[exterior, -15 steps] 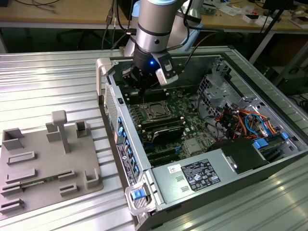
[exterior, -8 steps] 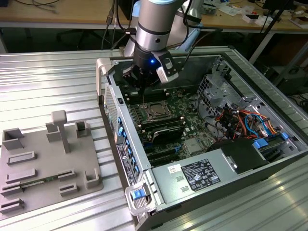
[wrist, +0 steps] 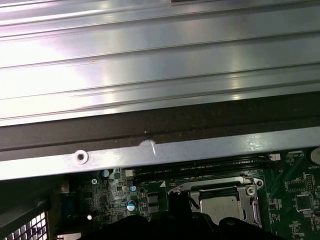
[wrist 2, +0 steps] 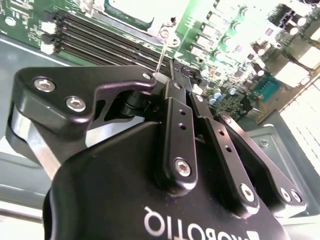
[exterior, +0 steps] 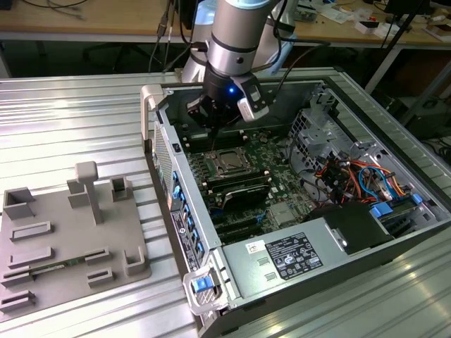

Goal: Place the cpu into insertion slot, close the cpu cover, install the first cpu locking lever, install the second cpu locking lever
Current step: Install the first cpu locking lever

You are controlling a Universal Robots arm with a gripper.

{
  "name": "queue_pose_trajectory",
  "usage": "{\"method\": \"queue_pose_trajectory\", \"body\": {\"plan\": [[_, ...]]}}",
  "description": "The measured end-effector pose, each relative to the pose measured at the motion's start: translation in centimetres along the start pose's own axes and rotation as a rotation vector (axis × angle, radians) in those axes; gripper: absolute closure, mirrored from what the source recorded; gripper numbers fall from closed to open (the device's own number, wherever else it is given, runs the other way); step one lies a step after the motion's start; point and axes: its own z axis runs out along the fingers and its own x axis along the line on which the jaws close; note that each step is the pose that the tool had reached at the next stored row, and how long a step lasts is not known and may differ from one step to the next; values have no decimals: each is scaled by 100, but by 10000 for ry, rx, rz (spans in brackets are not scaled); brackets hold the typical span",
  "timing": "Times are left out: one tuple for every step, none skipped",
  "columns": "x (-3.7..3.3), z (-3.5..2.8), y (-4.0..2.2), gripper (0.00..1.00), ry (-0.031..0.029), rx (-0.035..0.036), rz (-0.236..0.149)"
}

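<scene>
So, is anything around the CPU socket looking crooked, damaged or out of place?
Nothing looks damaged or spilled. The cpu sits level under the cpu cover, which seems to lie flat. The one odd thing is a thin metal rod standing up beside that cover, right at the gripper, not lying flat.

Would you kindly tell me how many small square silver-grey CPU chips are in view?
1: the small square silver-grey cpu sits in the silver-rimmed insertion slot on the green circuit board. Others may be hidden beneath the robot arm.
</scene>
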Motion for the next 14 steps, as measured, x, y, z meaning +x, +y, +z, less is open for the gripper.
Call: {"method": "queue_pose_trajectory", "body": {"plan": [[-16,4,1,89,2,1,-11],[-28,8,2,89,3,0,-19],[-39,12,3,89,4,-1,-27],[-47,15,4,89,4,-1,-34],[-57,19,5,89,5,0,-44],[-66,22,6,89,6,1,-54],[-81,28,7,89,7,0,-73],[-91,33,8,89,7,-1,-88],[-104,38,10,89,8,0,-107],[-122,46,11,89,10,-2,-139],[-136,51,13,89,11,-2,-166],[-144,53,13,89,12,-2,-180],[-148,55,14,89,13,-2,-187],[-153,57,14,89,13,-1,-194]]}}
